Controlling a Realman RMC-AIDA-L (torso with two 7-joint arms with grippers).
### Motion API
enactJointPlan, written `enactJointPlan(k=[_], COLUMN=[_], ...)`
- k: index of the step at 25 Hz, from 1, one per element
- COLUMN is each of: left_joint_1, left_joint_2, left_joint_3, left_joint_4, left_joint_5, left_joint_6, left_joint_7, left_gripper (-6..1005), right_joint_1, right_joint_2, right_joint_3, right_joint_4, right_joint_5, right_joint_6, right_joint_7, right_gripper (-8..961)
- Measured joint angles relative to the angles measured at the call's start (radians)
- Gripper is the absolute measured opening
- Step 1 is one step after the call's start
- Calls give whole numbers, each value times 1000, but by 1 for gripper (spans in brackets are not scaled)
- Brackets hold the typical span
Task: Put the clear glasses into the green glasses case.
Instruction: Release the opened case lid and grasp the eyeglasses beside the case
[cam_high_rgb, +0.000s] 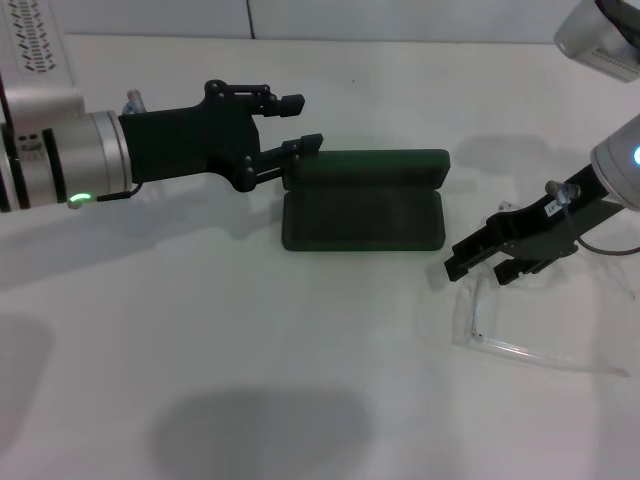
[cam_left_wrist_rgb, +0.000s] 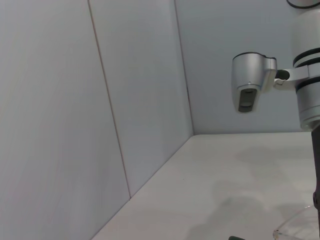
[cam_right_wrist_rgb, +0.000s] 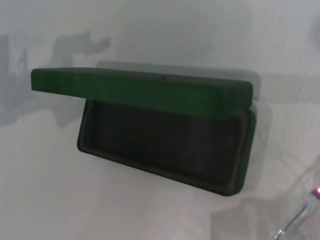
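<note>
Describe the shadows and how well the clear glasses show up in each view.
Head view: soft grey shadows lie on the table under both arms; the clear glasses are faint outlines beneath the right claw, and the left claw sits at the green glasses case. Left wrist view: pale blurred shadows, only a lens edge. Right wrist view: the lid shades the case interior.

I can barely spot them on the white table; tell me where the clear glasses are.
In the head view, the clear glasses lie on the table's right side, just right of the open green glasses case, directly under the right gripper.
</note>
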Motion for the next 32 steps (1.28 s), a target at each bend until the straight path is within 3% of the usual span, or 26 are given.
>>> enactJointPlan(k=[23, 28, 32], left_joint_1=[8, 6, 5], left_joint_2=[-2, -2, -2], left_joint_3=[0, 0, 0], left_joint_4=[2, 3, 4], left_joint_5=[2, 2, 2], left_joint_6=[3, 3, 2], left_joint_7=[2, 2, 2], left_gripper=[485, 486, 486], right_joint_1=[-14, -27, -33], right_joint_2=[-2, -1, 0], right_joint_3=[-10, -10, -11], right_joint_4=[29, 22, 18], right_joint_5=[32, 37, 45], right_joint_6=[40, 43, 47], right_joint_7=[-1, -2, -3], right_gripper=[783, 676, 533])
